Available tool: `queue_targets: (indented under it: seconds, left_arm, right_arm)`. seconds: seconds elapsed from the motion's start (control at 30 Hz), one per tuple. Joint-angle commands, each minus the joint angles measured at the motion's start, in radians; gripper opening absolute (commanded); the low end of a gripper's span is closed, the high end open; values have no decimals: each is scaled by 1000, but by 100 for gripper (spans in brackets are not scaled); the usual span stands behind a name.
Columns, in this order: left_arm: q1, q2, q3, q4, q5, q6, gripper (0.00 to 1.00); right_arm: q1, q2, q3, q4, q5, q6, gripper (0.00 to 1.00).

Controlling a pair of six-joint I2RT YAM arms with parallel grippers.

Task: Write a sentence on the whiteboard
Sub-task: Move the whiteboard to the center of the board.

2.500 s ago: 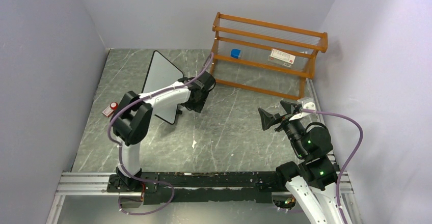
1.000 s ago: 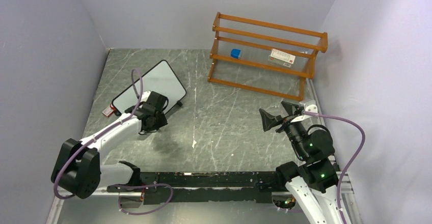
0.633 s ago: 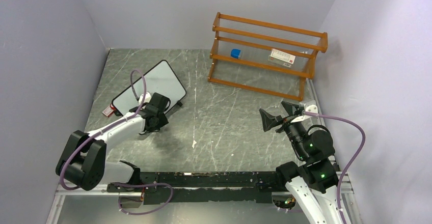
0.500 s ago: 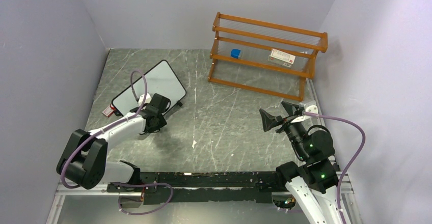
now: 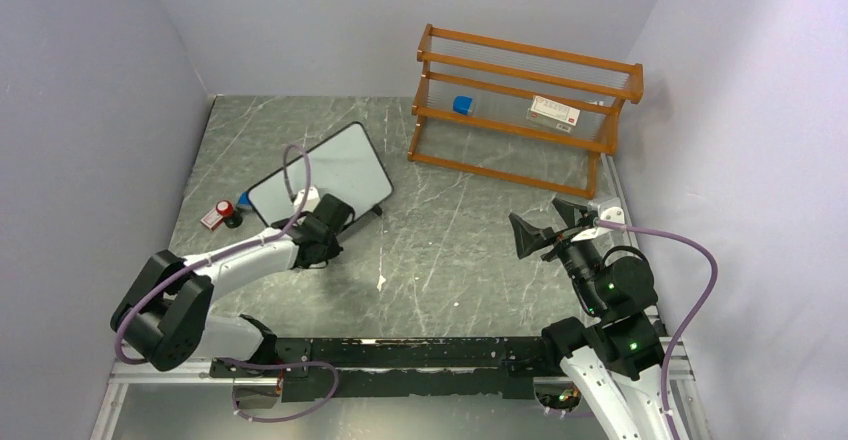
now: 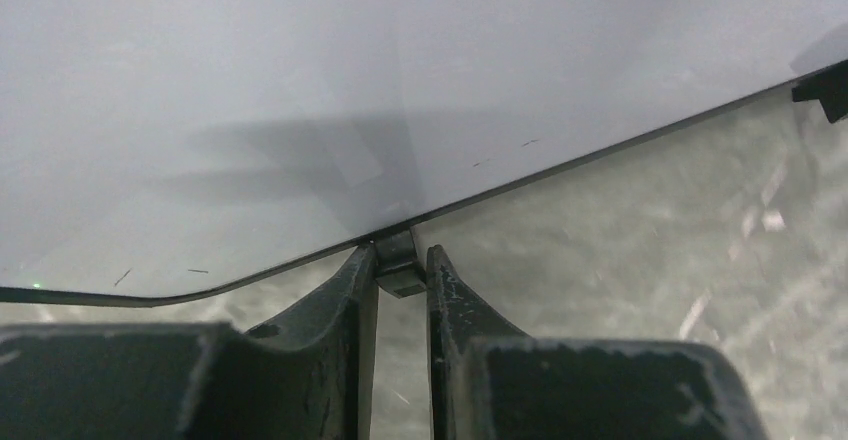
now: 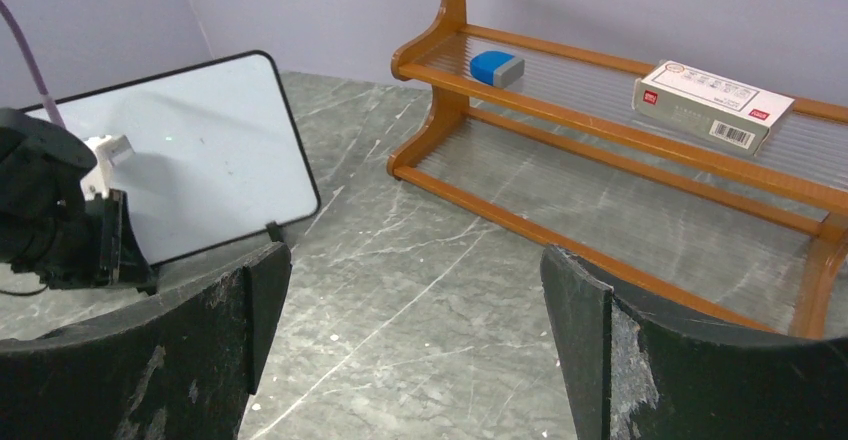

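Observation:
The whiteboard (image 5: 322, 168) leans tilted at the table's middle left, its white face blank; no sentence shows on it. My left gripper (image 5: 336, 214) sits at the board's near edge. In the left wrist view the left gripper (image 6: 402, 260) is shut on a little black foot (image 6: 398, 272) under the whiteboard's (image 6: 300, 90) black-framed edge. My right gripper (image 5: 540, 222) hovers at the right, well away from the board. Seen from its own wrist, the right gripper (image 7: 412, 290) is open and empty, facing the open table and the rack.
An orange wooden rack (image 5: 525, 110) stands at the back right with a blue eraser (image 5: 462, 105) and a white box (image 5: 554, 111) on its shelf. A small red-capped object (image 5: 222, 209) lies left of the board, near the left wall.
The left jaws have closed onto the board's foot. The board and the left gripper have shifted right, and the board has turned. The right arm has not moved.

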Motion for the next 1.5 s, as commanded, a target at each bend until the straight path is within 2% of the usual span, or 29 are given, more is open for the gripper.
queue_targets:
  seconds: [0.0,0.6,0.87,0.97,1.03,1.23,1.47]
  left_arm:
    - [-144,24,23,-13,33,-20,5]
    - [-530,267,269,-15,-5,-153,5]
    - [-617,325,337,-39,-18,-191,5]
    - [-635,321,351,-56,-36,-199,8]
    - [-645,314,362,-70,-46,-199,13]
    - [-664,275,390,-117,-64,-202,41]
    - [-672,170,358,-145,-50,-199,58]
  right_arm:
    - [3,-14,-9,24,-8,-5,100]
    - [4,-23,-7,24,1,-3,100]
    - [3,-29,-7,24,7,-2,100]
    - [3,-30,-7,24,7,-2,100]
    - [3,-31,-8,24,9,-1,100]
    - [3,-29,-4,23,12,0,100]
    - [3,13,23,3,34,20,100]
